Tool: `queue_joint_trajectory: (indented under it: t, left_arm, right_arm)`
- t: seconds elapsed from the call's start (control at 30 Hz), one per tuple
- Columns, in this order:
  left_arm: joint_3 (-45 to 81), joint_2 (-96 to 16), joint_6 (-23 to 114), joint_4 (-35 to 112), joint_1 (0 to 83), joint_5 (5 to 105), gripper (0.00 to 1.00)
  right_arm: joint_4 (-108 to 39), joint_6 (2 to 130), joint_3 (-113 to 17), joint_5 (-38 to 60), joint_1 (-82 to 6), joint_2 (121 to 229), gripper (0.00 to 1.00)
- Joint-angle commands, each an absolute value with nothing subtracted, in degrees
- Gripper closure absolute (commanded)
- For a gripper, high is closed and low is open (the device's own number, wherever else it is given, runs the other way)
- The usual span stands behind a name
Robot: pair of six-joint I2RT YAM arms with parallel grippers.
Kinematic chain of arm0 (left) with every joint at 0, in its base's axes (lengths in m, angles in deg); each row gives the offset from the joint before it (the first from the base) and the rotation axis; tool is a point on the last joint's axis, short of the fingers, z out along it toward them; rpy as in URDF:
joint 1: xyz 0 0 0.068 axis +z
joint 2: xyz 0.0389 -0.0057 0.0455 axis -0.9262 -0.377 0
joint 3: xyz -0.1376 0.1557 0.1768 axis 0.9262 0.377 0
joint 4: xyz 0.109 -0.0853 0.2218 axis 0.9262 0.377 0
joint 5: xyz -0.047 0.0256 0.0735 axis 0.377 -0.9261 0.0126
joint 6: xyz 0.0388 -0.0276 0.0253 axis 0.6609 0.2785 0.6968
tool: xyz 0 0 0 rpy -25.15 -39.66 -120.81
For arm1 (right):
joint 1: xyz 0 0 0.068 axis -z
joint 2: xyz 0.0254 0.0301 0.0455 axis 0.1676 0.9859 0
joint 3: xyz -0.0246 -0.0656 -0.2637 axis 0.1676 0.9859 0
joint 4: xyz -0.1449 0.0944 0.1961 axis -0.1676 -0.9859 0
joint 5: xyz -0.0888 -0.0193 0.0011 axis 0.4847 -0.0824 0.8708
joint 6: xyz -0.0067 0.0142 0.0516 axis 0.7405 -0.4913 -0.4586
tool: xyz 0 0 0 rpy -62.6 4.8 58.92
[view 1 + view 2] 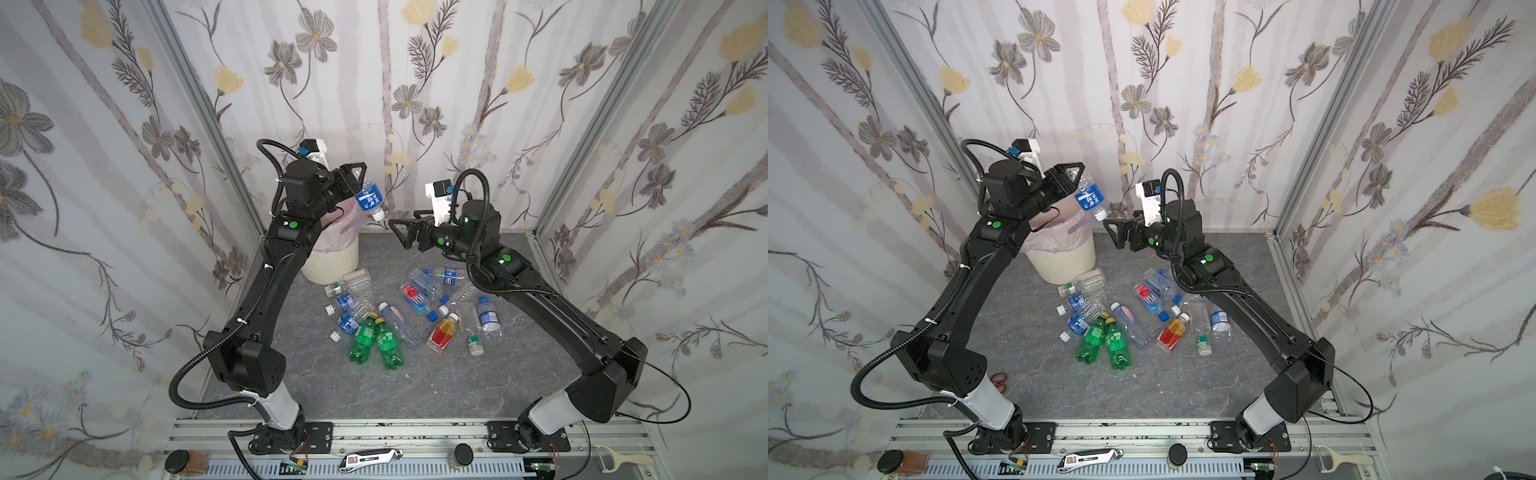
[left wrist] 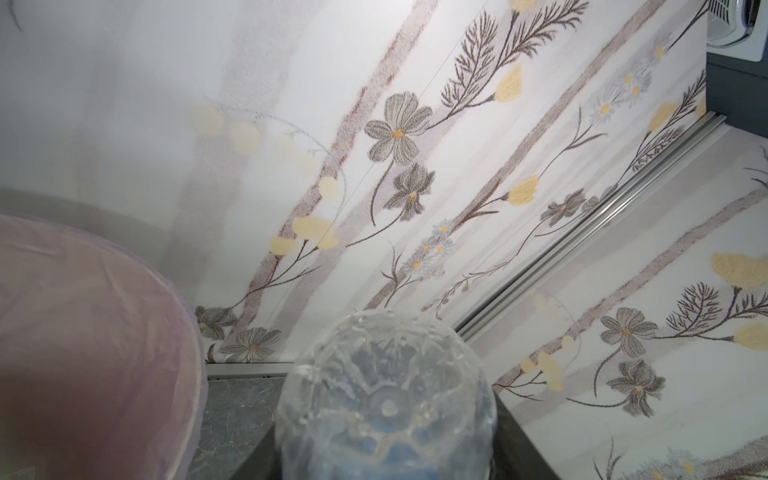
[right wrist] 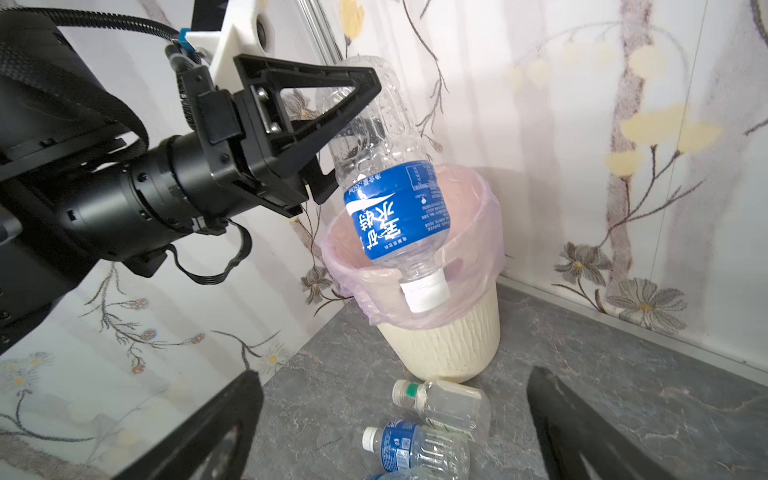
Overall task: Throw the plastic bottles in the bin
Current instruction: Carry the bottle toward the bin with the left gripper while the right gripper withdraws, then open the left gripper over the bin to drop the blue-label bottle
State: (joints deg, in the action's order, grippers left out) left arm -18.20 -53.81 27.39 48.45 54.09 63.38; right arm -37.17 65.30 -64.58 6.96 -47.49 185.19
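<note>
- Left end effector point(image 3: 349, 133) pinches a bottle point(image 3: 399, 212) by its base, cap down, over the 3 o'clock rim of the bin point(image 3: 449, 349).
- Cap may sit outside that rim; depth is hard to judge.
- Best shift toward 9 o'clock before letting go.
- Right end effector point(image 1: 401, 232), spread and empty, hangs at 3 o'clock; other bottles point(image 1: 390, 316) lie on the surface point(image 1: 415, 386).

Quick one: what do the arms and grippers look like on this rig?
Left arm and right arm: black shells, white base segments, green dots, ribbed black cable loops. Left gripper and right gripper: black triangular open-frame jaws, white camera brackets.
</note>
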Motion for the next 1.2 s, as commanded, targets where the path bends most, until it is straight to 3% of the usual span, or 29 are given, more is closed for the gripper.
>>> queue_joint_trajectory:
  t: [0.0, 0.33, 0.6, 0.63, 0.73, 0.8, 1.17]
  left_arm:
    - [-20.59, -52.55, 27.28, 47.21, 56.04, 62.29, 0.51]
    - [-33.13, -51.31, 27.99, 47.13, 61.29, 57.76, 0.50]
    - [-27.85, -59.87, 24.35, 47.28, 68.52, 58.75, 0.46]
    - [-28.43, -62.05, 23.08, 47.43, 69.86, 61.10, 0.41]
    - [-30.61, -64.09, 20.35, 47.61, 70.62, 66.47, 0.11]
    - [-30.86, -63.01, 22.10, 47.66, 69.01, 65.90, 0.00]
    - [-22.02, -54.46, 24.63, 47.55, 65.06, 64.14, 0.00]
  right_arm:
    - [-31.92, 67.13, -67.09, 9.86, -49.28, 186.38, 0.00]
    - [-33.51, 69.40, -73.85, 11.42, -52.09, 189.34, 0.00]
    - [-35.22, 68.55, -73.50, 11.10, -52.27, 190.39, 0.00]
    - [-35.32, 68.49, -73.50, 11.01, -52.34, 190.48, 0.00]
    - [-35.95, 68.43, -73.20, 11.10, -52.58, 190.46, 0.00]
    - [-35.40, 68.28, -72.43, 11.71, -52.62, 190.40, 0.00]
    - [-35.50, 67.63, -70.39, 13.91, -52.62, 189.47, 0.00]
